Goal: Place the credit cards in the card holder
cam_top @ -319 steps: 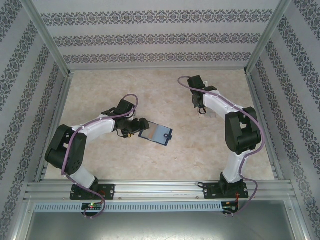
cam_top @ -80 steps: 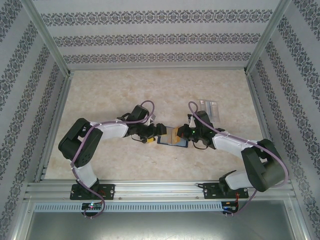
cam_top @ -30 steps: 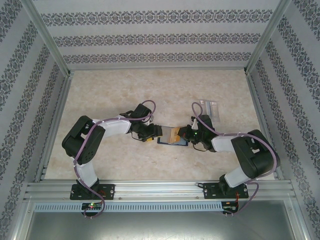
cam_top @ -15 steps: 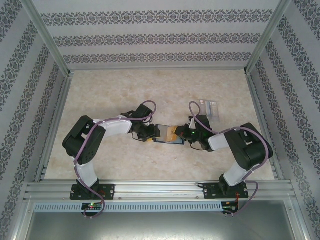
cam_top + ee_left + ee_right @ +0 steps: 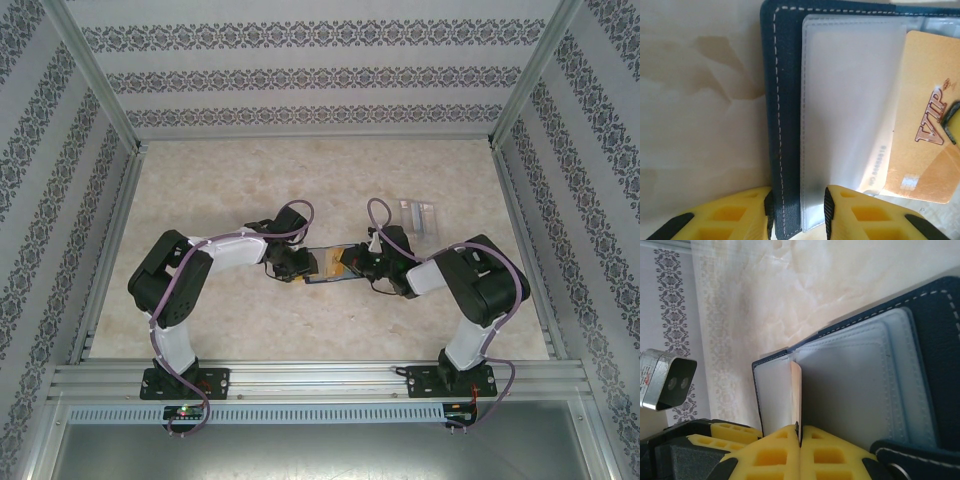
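Marbled beige tabletop, patterned walls. Near centre: left gripper [image 5: 797, 212] part open around the open navy card holder's edge; right gripper [image 5: 800, 440] clamped on the thin, stiff, probably slippery orange-yellow credit card [image 5: 925, 120], half inside a clear sleeve. Best held by its short edge. Farther right: clear plastic box [image 5: 420, 215].

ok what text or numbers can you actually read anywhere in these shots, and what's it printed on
"VIP", in slanted reddish-brown letters on the orange-yellow credit card, seen from the left wrist.
A row of embossed digits along that card's lower edge, behind the card holder's clear sleeve: too blurred to read.
Red print on the silver device at the left of the right wrist view: too small to read.
Nothing else legible.
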Available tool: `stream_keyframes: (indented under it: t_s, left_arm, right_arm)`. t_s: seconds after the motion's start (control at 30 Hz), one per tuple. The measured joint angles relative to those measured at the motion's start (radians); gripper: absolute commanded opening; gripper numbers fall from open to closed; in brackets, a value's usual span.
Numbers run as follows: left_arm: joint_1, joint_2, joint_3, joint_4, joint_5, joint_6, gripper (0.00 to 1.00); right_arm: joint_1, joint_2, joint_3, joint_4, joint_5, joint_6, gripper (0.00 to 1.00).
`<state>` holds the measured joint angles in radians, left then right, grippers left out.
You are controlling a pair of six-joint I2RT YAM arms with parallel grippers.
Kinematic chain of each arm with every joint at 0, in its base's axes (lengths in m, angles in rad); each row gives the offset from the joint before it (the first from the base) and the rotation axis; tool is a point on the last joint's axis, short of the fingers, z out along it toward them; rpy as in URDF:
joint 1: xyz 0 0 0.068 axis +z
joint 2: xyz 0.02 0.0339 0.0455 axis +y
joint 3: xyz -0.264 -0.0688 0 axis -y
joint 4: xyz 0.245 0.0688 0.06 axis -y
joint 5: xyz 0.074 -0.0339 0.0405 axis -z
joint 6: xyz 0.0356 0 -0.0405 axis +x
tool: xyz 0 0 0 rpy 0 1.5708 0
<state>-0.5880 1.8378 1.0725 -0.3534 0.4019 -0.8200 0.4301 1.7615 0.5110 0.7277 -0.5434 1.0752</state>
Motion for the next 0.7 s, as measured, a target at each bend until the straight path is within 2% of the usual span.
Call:
stream_keyframes:
  t_s: [0.27, 0.7]
  left_arm:
    - [0.001, 0.000, 0.000, 0.000, -0.003, -0.023, 0.36]
    - [0.001, 0.003, -0.002, 0.002, -0.002, -0.050, 0.35]
  right_arm:
    - [0.000, -0.020, -0.021, -0.003, 0.011, -0.005, 0.00]
    - [0.044, -0.112, -0.100, -0.004, 0.147, -0.005, 0.00]
